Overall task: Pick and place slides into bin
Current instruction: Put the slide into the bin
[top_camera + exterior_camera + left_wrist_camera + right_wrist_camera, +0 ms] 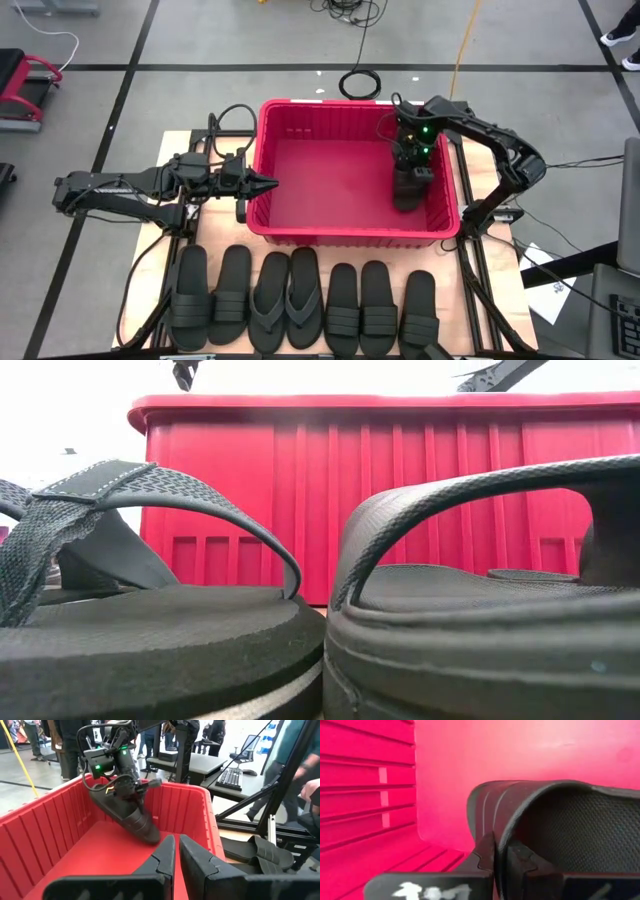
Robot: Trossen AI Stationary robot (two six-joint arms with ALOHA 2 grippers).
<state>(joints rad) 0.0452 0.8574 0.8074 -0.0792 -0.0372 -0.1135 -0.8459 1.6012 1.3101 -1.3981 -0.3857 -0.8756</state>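
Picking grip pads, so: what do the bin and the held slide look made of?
The bin: likely hard moulded plastic, glossy red, with ribbed walls. The held slide in the right gripper: matte black, probably rubber or foam, with a ribbed strap.

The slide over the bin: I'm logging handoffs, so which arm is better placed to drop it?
Right. Its tool already grips the slide inside the bin; the left tool sits shut at the bin's rim.

Both arms matte black, jointed segments, black cables looped along the links. Right gripper (412, 178): green LEDs lit on wrist housing. Left gripper (176, 851): two dark tapered fingers with notched inner edges. White marking on right wrist's finger base.
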